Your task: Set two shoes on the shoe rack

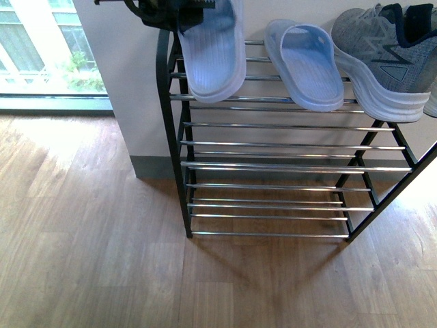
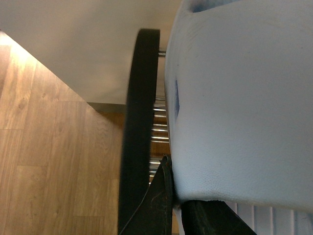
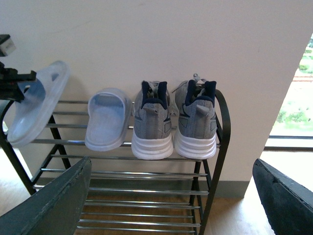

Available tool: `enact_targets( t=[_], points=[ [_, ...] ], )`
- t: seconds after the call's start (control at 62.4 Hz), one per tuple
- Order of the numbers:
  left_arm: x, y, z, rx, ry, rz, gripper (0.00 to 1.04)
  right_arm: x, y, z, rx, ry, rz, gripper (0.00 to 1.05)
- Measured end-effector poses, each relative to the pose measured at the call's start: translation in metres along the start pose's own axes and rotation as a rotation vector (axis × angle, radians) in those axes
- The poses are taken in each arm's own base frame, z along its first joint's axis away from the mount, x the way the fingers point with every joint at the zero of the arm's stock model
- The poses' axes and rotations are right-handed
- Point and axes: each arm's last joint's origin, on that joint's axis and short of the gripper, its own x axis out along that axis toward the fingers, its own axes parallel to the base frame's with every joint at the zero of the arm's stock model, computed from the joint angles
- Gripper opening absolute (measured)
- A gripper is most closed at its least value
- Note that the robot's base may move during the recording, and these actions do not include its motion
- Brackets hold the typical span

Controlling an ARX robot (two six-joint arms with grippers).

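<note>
Front view: three-tier shoe rack with black metal frame and shiny chrome bars [image 1: 273,166] stands on the wood-plank floor [image 1: 82,260] against a cream wall [image 1: 123,82]. On its top tier sit two pale blue ribbed rubber slides: the left one [image 1: 213,51] is tilted with its far end lifted and held by the left gripper [image 1: 171,14]; the second [image 1: 305,63] lies flat on the bars to its right. Only one grey knit lace-up sneaker with thick wavy white sole [image 1: 382,58] is clearly visible here, at the right end of the top tier and cropped by the frame edge.

Right wrist view adds the rest: both grey sneakers, the left-hand one [image 3: 152,122] and the right-hand one [image 3: 196,120], stand side by side, touching, upright on the top tier beside the rounded black side loop [image 3: 222,127], navy-lined heels facing the camera. The right gripper [image 3: 171,205] has its dark fingers [image 3: 54,205] spread wide, holding nothing, well apart from the rack.

Left wrist view: close-up only. The smooth pale blue slide fills the frame beside the black frame loop [image 2: 139,132]; dark fingers [image 2: 159,205] are pinching its edge.

Middle and bottom tiers carry no shoes.
</note>
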Motion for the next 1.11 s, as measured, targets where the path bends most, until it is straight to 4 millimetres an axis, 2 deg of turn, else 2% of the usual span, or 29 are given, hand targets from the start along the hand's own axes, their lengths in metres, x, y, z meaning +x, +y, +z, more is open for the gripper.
enact_targets(
  t=[0.128, 0.288, 0.513, 0.593, 0.721, 0.785, 0.833, 0.881, 0.977, 1.009, 1.057, 1.105],
  points=[
    [0.021, -0.009, -0.005, 0.019, 0.041, -0.006, 0.02, 0.0, 0.0, 0.0, 0.0, 0.0, 0.0, 0.96],
    [0.031, -0.018, -0.001, 0.02, 0.038, -0.026, 0.03, 0.0, 0.0, 0.0, 0.0, 0.0, 0.0, 0.96],
    [0.031, -0.02, 0.003, -0.001, 0.048, -0.041, 0.36, 0.0, 0.0, 0.0, 0.001, 0.0, 0.0, 0.96],
    [0.024, -0.019, 0.005, -0.018, 0.047, -0.041, 0.52, 0.0, 0.0, 0.0, 0.001, 0.0, 0.0, 0.96],
    [-0.009, -0.015, 0.019, -0.056, -0.012, -0.083, 0.79, 0.0, 0.0, 0.0, 0.001, 0.0, 0.0, 0.96],
    [-0.038, -0.008, 0.029, -0.103, -0.071, -0.129, 0.91, 0.0, 0.0, 0.0, 0.001, 0.0, 0.0, 0.96],
    [-0.058, -0.001, 0.033, -0.118, -0.113, -0.145, 0.97, 0.0, 0.0, 0.0, 0.001, 0.0, 0.0, 0.96],
    [-0.088, 0.011, 0.035, -0.147, -0.176, -0.154, 0.95, 0.0, 0.0, 0.0, 0.001, 0.0, 0.0, 0.96],
    [-0.128, 0.036, 0.029, -0.136, -0.353, -0.05, 0.95, 0.0, 0.0, 0.0, 0.001, 0.0, 0.0, 0.96],
    [-0.142, 0.052, 0.021, -0.107, -0.533, 0.01, 0.86, 0.0, 0.0, 0.0, 0.001, 0.0, 0.0, 0.96],
    [-0.15, 0.065, 0.011, -0.075, -0.65, 0.021, 0.79, 0.0, 0.0, 0.0, 0.001, 0.0, 0.0, 0.96],
    [-0.157, 0.081, -0.006, -0.041, -0.749, 0.034, 0.7, 0.0, 0.0, 0.0, 0.001, 0.0, 0.0, 0.96]
  ],
)
